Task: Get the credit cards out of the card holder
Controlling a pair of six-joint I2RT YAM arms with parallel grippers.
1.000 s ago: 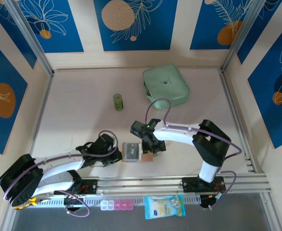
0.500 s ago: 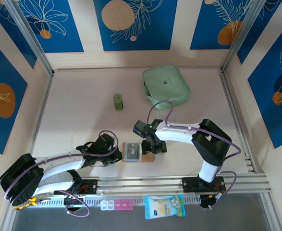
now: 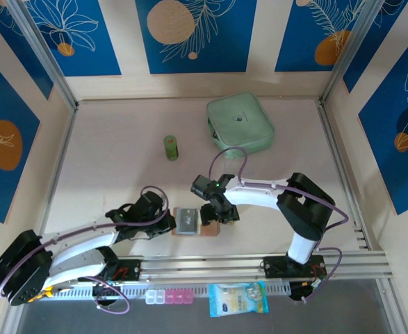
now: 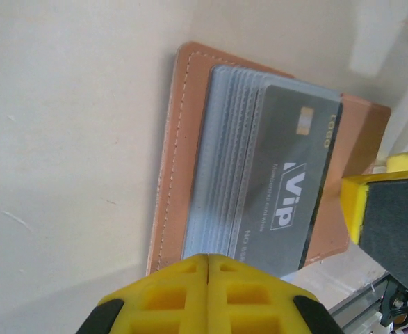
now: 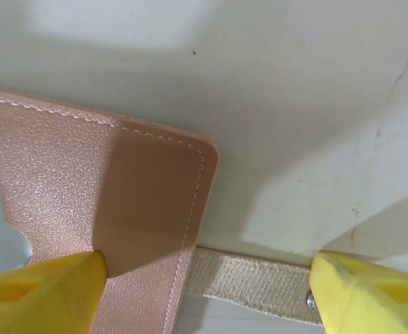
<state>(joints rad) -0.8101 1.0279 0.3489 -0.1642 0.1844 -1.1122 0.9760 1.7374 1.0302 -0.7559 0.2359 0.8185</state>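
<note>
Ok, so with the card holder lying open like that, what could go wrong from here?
The right gripper stands open over the card holder's bare flap, not the dark VIP card; closing there would likely lift leather only. The left gripper is shut at the holder's edge, so nothing clearly pins it and it may slide.

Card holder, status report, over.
Left gripper shut. Right gripper open, astride card holder corner. Holder lies open, dark VIP card in slots.
</note>
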